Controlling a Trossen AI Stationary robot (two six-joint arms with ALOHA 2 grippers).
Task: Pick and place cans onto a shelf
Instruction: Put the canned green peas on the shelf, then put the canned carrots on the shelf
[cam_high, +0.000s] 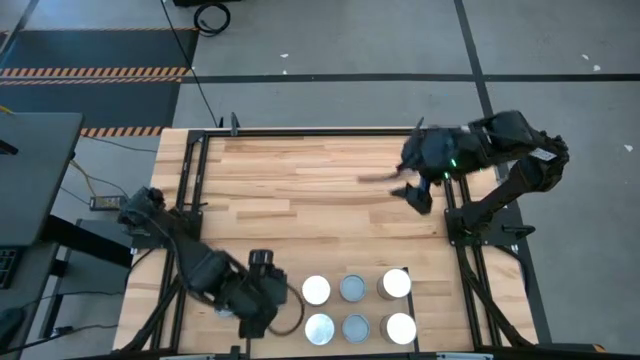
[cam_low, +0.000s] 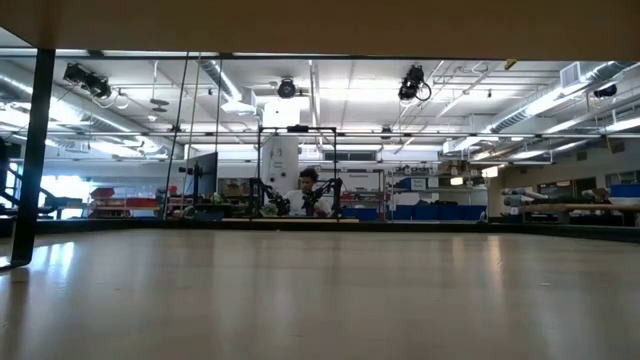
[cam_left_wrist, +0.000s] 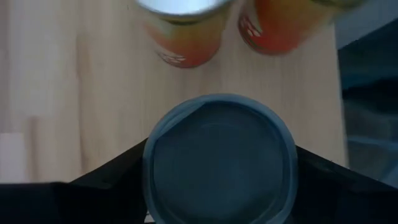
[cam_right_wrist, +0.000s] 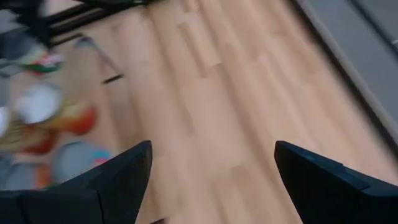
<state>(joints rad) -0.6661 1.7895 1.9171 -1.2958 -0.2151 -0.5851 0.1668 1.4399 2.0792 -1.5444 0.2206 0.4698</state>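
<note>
Six cans with silver or grey-blue tops stand in two rows on the light-wood board, near its near edge, between black rails. My left gripper is at the near left, just left of the rows, and is shut on a seventh can with a grey-blue top. Two orange-sided cans stand just beyond it. My right gripper hangs open and empty over the board's far right; it shows in the right wrist view. The low view shows no can and no gripper. My left gripper has the can's round wall between its two fingers, one finger on each side, just under the top rim. The fingers come from the table's left, slanting down. The can is upright, and its base is hidden below its own top.
The board's near edge runs close beside the held can, with floor beyond it. The board's middle and far part are bare wood. In the low view a black post stands at the left, and a person sits far off in the room.
</note>
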